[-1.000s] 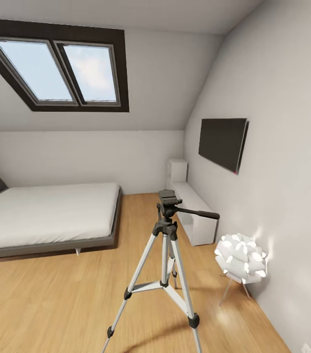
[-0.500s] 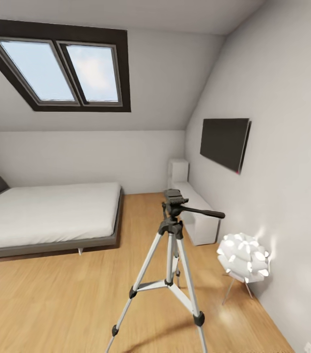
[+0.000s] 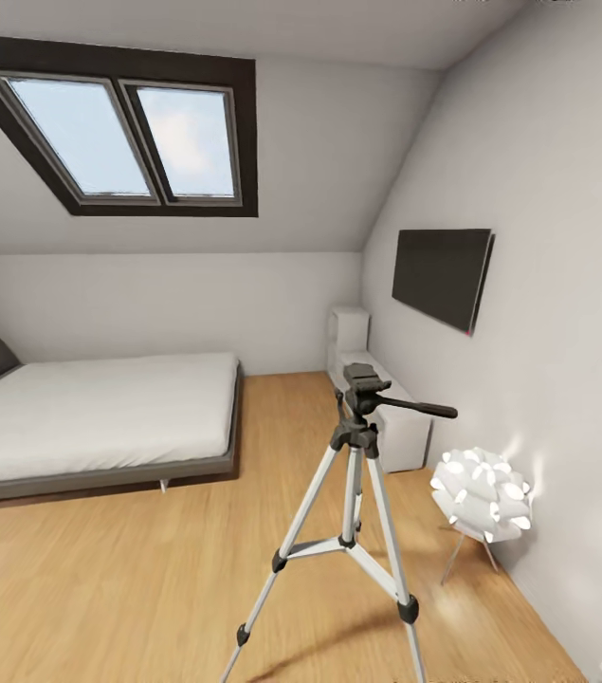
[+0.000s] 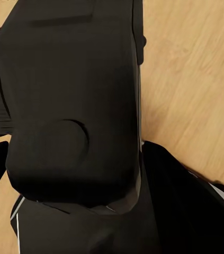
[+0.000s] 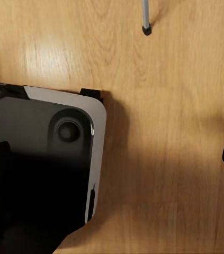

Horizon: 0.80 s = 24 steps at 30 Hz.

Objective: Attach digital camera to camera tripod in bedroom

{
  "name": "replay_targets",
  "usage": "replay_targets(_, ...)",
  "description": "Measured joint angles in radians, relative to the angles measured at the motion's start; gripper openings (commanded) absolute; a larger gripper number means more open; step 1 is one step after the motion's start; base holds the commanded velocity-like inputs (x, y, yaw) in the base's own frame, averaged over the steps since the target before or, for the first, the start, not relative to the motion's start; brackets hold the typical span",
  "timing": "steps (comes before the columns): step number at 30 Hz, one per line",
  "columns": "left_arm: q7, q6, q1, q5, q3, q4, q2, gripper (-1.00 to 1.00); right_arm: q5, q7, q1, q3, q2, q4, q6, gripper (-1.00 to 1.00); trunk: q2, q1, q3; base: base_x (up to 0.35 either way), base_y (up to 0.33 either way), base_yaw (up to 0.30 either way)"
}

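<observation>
From the head view we see the bedroom with its light wood floor (image 3: 101, 569), white walls and a sloped ceiling that carries a dark-framed skylight (image 3: 125, 138) with two panes showing sky. The camera tripod (image 3: 353, 512) stands upright on the floor toward the room's right side, its three thin silver legs spread and its black head on top, with the long handle pointing toward the right wall. Nothing is mounted on that head. Just beside the tripod, near the right wall, a white ball lamp (image 3: 483, 493) glows on small legs. Behind the tripod a low white cabinet (image 3: 391, 417) runs along the right wall, and a dark flat screen (image 3: 443, 277) hangs on the wall above it. The low grey-and-white bed (image 3: 92, 417) lies against the far wall at the room's left side, well apart from the tripod. In the left wrist view we see a large black boxy body (image 4: 69, 106) close to the lens, with wood floor behind it; we cannot tell what it is, nor whether the left fingers are apart or together. In the right wrist view we look down at the wood floor, where a dark panel with a pale grey rim (image 5: 43, 164) lies below us and a thin grey leg tip with a black foot (image 5: 146, 21) rests on the floor; we cannot tell how the right fingers stand.
</observation>
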Motion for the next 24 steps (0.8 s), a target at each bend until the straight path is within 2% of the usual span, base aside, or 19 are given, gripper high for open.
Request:
replay_targets(12, 0.0, 0.0, 0.0, 0.0, 0.0, 0.0, 0.0, -1.0, -0.001, 0.0, 0.0, 0.0, 0.0, 0.0, 0.002, 1.0, 0.0, 0.0, 0.0, -0.001, 0.005, -0.224)
replay_targets(24, 0.0, 0.0, 0.0, 0.0, 0.0, 0.0, 0.0, -1.0, 0.004, 0.0, 0.0, 0.002, 0.0, 0.0, 0.003, 1.0, 0.0, 0.0, 0.0, 0.0, 0.0, -0.039)
